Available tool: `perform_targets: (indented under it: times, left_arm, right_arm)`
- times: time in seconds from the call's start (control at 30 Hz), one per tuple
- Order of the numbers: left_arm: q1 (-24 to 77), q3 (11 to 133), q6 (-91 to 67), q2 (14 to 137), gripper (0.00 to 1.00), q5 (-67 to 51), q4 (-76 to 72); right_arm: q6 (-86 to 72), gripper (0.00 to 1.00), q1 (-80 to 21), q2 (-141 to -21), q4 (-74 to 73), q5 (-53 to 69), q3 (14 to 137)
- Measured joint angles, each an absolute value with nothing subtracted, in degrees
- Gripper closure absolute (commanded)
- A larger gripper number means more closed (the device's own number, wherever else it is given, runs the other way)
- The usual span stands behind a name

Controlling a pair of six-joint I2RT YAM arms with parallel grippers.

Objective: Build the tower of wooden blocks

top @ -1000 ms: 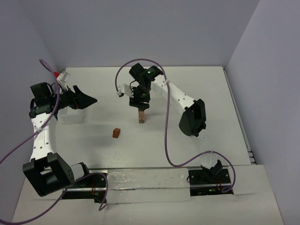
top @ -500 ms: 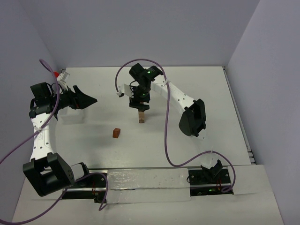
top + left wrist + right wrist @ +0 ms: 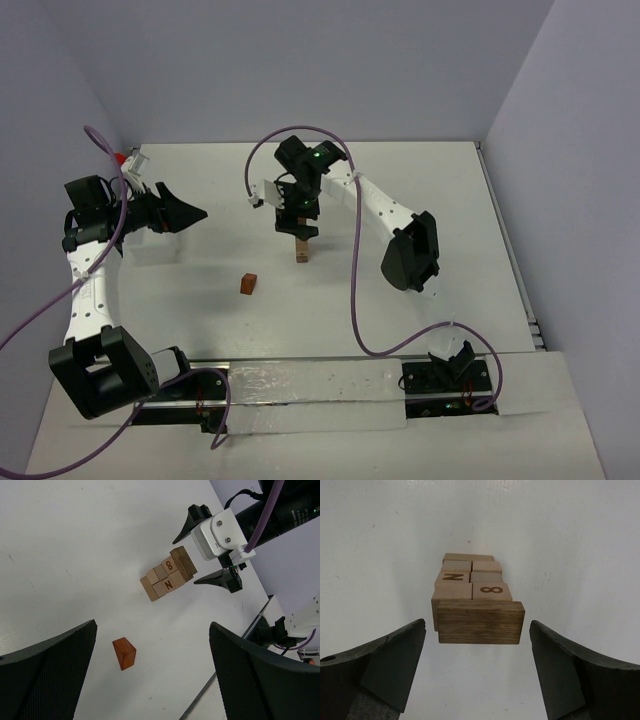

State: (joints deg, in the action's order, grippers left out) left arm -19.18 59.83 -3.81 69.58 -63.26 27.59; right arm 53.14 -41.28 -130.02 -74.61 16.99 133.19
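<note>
The slim tower of wooden blocks [image 3: 301, 252] stands upright near the middle of the white table surface [image 3: 430, 180], a little toward its far edge. It is made of light tan cubes, two of them stamped with an N and an 8. A darker brown wooden cuboid [image 3: 481, 621] lies flat across the top.

The right gripper [image 3: 298, 226] hangs directly over the tower. Its two black fingers [image 3: 395, 655] are spread wide on either side of the brown cuboid, with a clear gap on each side, so nothing is gripped. Compared with a second ago, the right wrist sits in about the same place in the overhead view and about as much of the tower shows below it. The tower itself has not moved.

A small reddish-brown wooden block [image 3: 248, 283] lies alone on the surface, to the left of the tower and nearer the near edge, well apart from it. It is where it was before.

The left gripper [image 3: 192, 213] hovers close to the left edge, pointing toward the tower. Its jaws are fully apart and empty, and its pose is unchanged.
</note>
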Motion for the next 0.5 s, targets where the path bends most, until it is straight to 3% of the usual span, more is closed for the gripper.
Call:
perform_targets:
  times: [0.5]
  left_arm:
    - [-19.19, 59.7, -4.71, 69.44, 0.01, -62.92, 26.42]
  right_arm:
    - [51.35, 0.0, -42.84, -126.91, -75.21, 17.63, 134.34]
